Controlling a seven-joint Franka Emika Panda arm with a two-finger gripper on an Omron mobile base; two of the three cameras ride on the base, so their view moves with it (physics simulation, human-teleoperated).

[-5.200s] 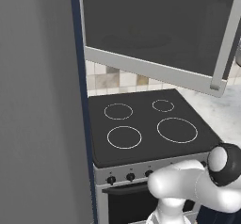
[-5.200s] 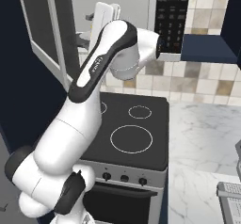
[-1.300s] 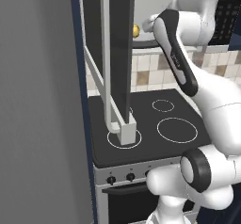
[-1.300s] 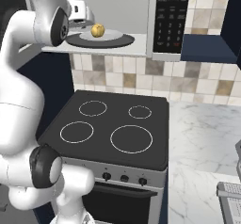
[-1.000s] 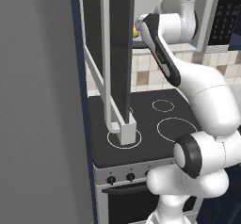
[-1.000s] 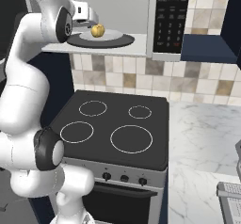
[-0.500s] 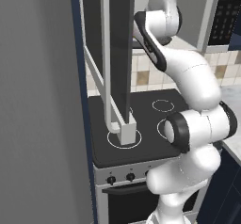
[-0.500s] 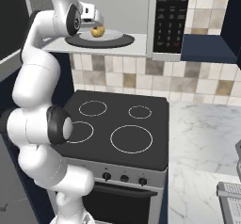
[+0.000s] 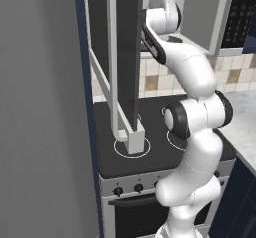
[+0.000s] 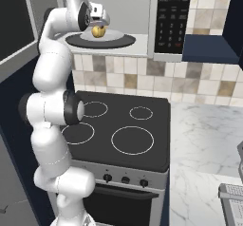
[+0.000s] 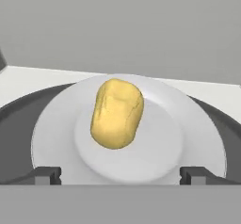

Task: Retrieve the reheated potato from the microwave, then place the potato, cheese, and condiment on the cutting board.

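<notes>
from the left base view, the microwave [image 9: 210, 12] hangs above the stove [image 9: 150, 147] with its dark glass door [image 9: 122, 57] swung wide toward the room, edge-on from here, which leaves the cavity free for the arm. the white arm climbs from the floor and bends up into that opening; the door hides the hand itself.

from the right base view, the gripper [image 10: 98, 24] sits at the mouth of the cavity, just beside and slightly above the potato [image 10: 98, 31]. the potato lies on a white plate [image 10: 114, 36] resting on the dark turntable [image 10: 76, 41], so it is held at a height the arm must reach up for. the black button panel [image 10: 171, 18] stands to the right, well clear of the hand. the stove below is bare of pans, four rings showing.

in the hand view, the potato [image 11: 116, 113] lies in the middle of the plate [image 11: 188, 138], long axis running away from the camera and a little tilted. the two dark finger tips [image 11: 47, 175] stand wide apart at the bottom, one to each side, so the jaws are spread and grip nothing. they look set to straddle the potato's narrower width, which i judge the sensible way to take it. it seems the reach is nearly done and the closing not yet begun.
</notes>
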